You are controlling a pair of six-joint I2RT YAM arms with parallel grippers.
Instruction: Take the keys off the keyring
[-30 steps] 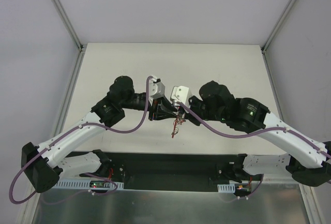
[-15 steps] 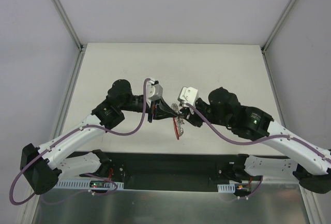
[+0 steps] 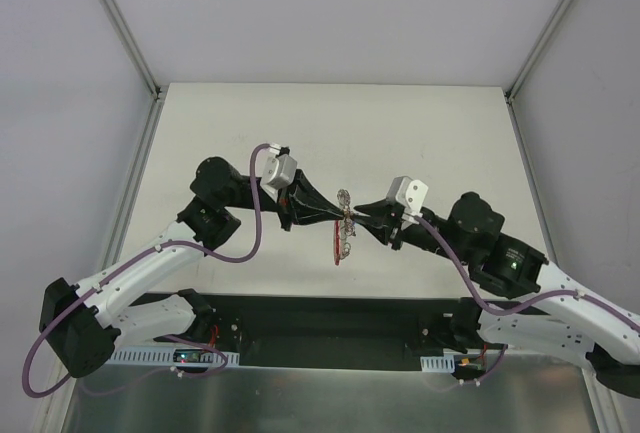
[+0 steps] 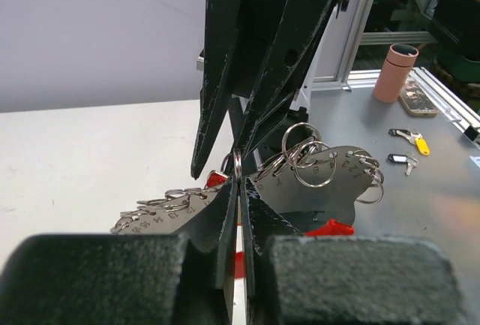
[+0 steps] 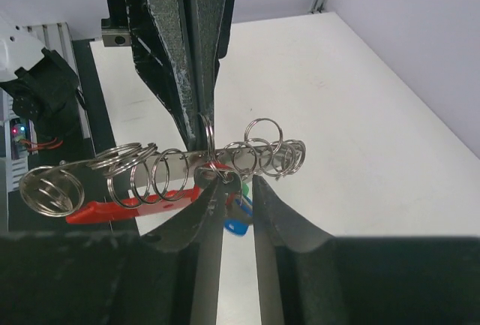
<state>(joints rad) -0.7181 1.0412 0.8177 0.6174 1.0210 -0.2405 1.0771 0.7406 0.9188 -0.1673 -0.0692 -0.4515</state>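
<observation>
Over white table (image 3: pixel 230 123), left jaws clamp keyring (image 3: pixel 345 217), right jaws parted.

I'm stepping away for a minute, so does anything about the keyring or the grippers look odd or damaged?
Nothing stands out. The keyring hangs in the air between the left gripper, shut on it, and the right gripper, its red band dangling below. No visible damage.

The off-white table (image 3: pixel 420 123) bears a black plate (image 3: pixel 330 323) along its near edge.
</observation>
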